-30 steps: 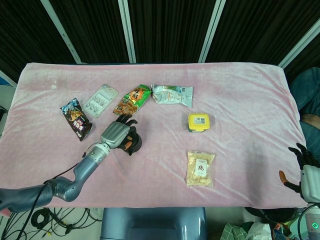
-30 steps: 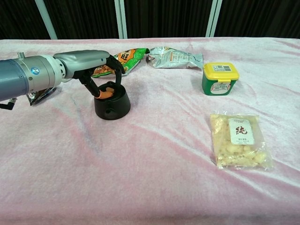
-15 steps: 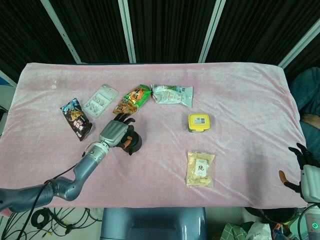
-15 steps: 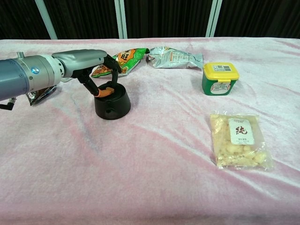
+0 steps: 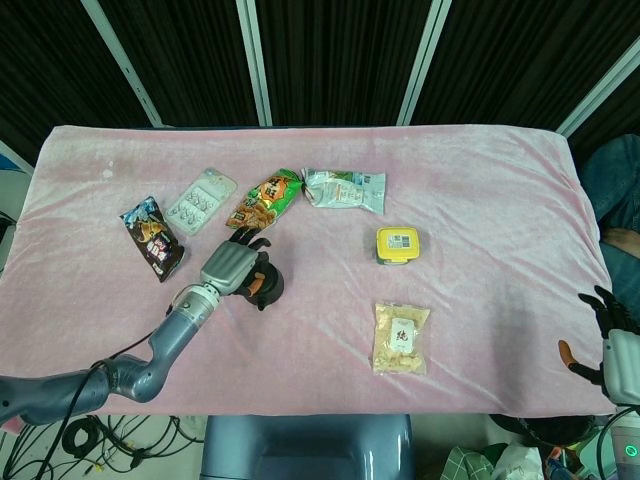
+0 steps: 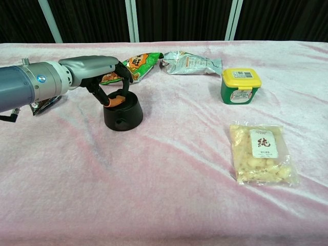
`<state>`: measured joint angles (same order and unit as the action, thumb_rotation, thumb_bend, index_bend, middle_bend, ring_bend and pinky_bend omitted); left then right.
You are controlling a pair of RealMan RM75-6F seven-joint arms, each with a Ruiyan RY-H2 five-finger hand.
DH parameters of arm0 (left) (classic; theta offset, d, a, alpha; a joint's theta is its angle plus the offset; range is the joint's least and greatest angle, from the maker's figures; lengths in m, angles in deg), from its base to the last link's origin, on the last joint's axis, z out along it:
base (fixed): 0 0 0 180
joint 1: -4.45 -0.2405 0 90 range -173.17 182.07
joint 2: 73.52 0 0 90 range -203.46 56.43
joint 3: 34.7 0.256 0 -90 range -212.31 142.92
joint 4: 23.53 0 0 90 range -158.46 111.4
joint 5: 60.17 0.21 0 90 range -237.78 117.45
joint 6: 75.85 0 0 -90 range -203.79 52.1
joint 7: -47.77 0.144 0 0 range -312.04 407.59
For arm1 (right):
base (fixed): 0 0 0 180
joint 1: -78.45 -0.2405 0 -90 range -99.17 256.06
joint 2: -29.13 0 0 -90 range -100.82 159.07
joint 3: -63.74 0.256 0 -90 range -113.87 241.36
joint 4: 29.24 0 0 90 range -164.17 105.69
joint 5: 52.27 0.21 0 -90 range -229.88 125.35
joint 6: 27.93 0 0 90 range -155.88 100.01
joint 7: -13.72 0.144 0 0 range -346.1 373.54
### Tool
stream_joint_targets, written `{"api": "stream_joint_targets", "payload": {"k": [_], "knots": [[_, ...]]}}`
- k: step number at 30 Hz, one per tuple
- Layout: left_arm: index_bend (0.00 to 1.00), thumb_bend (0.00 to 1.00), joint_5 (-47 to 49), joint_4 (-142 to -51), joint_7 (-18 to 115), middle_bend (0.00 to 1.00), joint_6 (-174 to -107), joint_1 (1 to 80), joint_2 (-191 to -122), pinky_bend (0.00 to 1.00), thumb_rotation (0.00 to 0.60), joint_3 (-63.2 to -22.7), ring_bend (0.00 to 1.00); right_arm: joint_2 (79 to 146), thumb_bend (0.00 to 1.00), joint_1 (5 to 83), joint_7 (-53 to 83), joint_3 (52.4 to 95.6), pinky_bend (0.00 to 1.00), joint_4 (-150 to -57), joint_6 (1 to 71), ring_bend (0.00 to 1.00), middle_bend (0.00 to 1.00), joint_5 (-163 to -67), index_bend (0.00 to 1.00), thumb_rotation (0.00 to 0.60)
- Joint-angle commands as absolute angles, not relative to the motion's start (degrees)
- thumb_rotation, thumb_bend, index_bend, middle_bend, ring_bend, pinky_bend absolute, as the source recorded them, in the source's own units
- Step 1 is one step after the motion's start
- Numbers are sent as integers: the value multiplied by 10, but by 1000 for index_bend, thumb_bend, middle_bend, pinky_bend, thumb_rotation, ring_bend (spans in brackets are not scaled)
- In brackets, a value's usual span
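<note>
Left hand (image 6: 105,77) fingers clamped on black jar's (image 6: 123,114) top; jar not yet lifted off table (image 6: 164,195). Right hand (image 5: 608,345) idle, fingers apart, well away.

Head view looks steeply down; chest view low, nearer; both share the table (image 5: 480,180).

1. A yellow-lidded green tub (image 5: 398,245) stands on my pink table cloth (image 5: 480,190).
2. Left of the tub, further back, lies a silver-green packet (image 5: 345,189), touching an orange-green snack bag (image 5: 264,200).
3. Further left lie a clear blister tray (image 5: 200,201) and a dark snack bag (image 5: 152,237).
4. Just in front of the tub rests a clear pouch of pale pieces (image 5: 401,338).
</note>
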<state>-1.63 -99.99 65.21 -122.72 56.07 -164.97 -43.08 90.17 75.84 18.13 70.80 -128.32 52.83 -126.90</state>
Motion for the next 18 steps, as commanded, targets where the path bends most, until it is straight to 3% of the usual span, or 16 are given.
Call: {"api": "stream_joint_targets", "payload": {"k": [1,18], "knots": [[572,412,-24,-1007,657,204,-1230,560,-1647,0,600,-434,0,902,259,758,182,708,212,-1284,528,126,83,-1269,203,600],[576,432,-27,-1084,632,203,-1257,556,-1606,0,600,-475,0,902,258,759,183,710,212,-1285,528,126,83,-1266,203,600]]}}
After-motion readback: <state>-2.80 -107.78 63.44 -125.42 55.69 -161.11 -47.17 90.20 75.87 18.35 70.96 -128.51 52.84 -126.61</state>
